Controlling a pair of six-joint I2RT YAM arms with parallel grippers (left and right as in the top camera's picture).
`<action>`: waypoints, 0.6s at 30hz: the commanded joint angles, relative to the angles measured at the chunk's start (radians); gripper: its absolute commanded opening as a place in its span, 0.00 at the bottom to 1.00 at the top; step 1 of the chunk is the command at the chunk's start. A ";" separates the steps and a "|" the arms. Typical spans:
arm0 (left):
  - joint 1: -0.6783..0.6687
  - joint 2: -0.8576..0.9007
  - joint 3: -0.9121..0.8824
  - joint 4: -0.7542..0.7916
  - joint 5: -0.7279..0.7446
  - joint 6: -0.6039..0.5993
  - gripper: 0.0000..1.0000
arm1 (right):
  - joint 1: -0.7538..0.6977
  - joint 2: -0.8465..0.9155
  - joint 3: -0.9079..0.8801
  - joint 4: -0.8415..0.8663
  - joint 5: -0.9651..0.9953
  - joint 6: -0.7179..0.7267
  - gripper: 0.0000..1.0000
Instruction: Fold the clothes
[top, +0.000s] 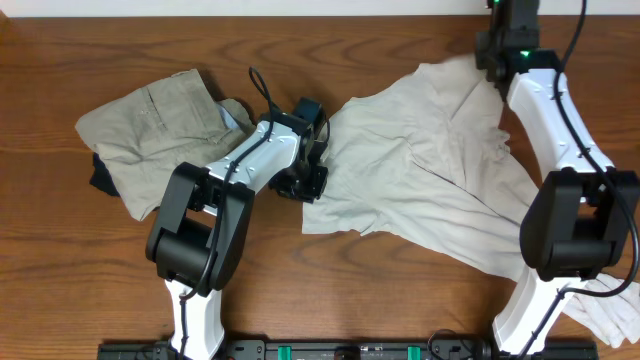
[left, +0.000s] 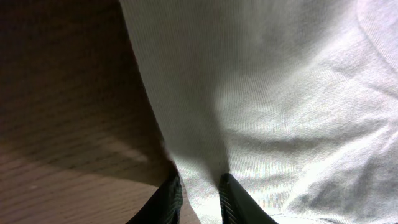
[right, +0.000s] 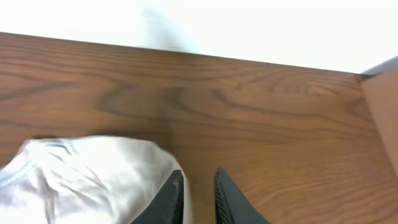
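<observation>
Nearest me, the desk (top: 60, 280) lay as bare wood on my left side, with wide room there. On my right, a tail of the cream garment (top: 430, 170) ran past my right arm's base toward the near edge. Further out, that garment spread wrinkled across the right half of the desk, its lower-left edge uneven, with bare wood in front of it. My left claw (left: 199, 190) sat at that left edge, slightly open over the cream cloth, the fabric lying unpinched below both fingers. On its left side the wrist view showed only shadowed wood. Left of that arm lay the khaki garment (top: 150, 125), crumpled and apart from the cream one, with a dark cloth (top: 100, 178) showing from under its left edge. Farthest out, my right claw (right: 199, 183) hung at the cream garment's far corner, released. Its fingers stood a narrow gap apart with only wood showing between them, and the cloth's rounded edge lay right beside the left finger. Beyond ran open wood to the desk's far edge, then a pale wall (right: 249, 25).
</observation>
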 joint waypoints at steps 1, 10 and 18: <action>0.001 0.041 -0.045 -0.003 -0.021 -0.002 0.24 | -0.043 -0.025 0.022 -0.012 0.032 -0.021 0.15; 0.001 0.041 -0.045 0.004 -0.021 -0.002 0.24 | -0.104 -0.016 0.019 -0.342 -0.256 0.060 0.64; 0.001 0.041 -0.045 0.004 -0.021 -0.002 0.25 | -0.098 0.051 -0.018 -0.481 -0.331 0.262 0.60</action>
